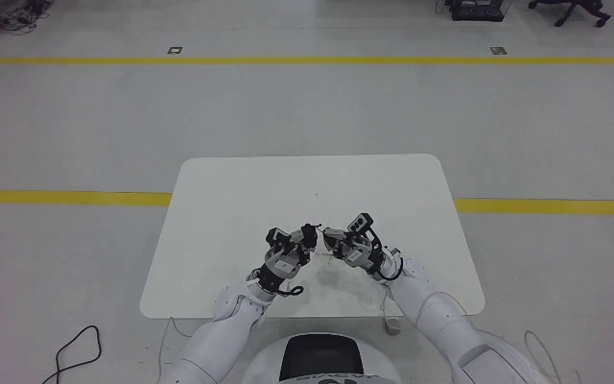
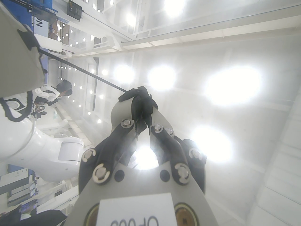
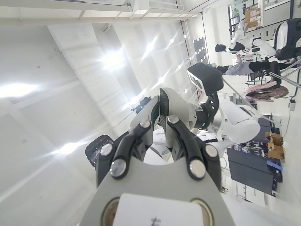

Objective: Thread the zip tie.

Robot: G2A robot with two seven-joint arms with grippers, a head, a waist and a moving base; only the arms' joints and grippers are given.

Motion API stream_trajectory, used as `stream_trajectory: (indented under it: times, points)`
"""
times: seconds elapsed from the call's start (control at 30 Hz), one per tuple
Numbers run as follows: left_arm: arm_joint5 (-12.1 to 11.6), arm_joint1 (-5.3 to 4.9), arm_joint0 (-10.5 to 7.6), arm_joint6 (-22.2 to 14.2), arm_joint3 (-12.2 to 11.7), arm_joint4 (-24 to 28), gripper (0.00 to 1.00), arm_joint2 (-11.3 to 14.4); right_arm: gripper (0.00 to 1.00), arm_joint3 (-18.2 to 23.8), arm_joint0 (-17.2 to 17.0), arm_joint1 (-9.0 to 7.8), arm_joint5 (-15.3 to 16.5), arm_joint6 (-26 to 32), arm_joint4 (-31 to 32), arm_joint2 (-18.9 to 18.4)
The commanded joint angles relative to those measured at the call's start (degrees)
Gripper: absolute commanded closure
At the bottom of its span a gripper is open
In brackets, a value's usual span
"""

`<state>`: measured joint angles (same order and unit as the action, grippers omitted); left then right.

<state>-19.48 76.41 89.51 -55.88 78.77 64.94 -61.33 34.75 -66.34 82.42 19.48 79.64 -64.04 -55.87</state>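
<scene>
Left wrist view: the left gripper was clamped on the bunched black end of the zip tie. The strap ran straight to the right gripper, also closed and apparently pinching the tail, above the table. Risk: excess tension or slight misalignment might free the thin tail or miss the head slot.

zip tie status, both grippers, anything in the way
Left gripper shut on one end of the zip tie. Right gripper shut at the strap's far end. Both above the table, tips close. No obstruction seen.
</scene>
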Motion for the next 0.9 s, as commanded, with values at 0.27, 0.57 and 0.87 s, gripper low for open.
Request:
stream_trajectory:
  times: [0.27,0.57,0.87]
  points:
    - [0.0,0.0,0.0,0.0,0.0,0.0,1.0,0.0,1.0,-0.2,0.0,0.04,0.0,0.0,0.2,-0.1]
    - [0.0,0.0,0.0,0.0,0.0,0.0,1.0,0.0,1.0,-0.6,0.2,0.11,0.0,0.0,0.7,-0.5]
    - [0.0,0.0,0.0,0.0,0.0,0.0,1.0,0.0,1.0,-0.7,0.2,0.22,0.0,0.0,1.7,-1.2]
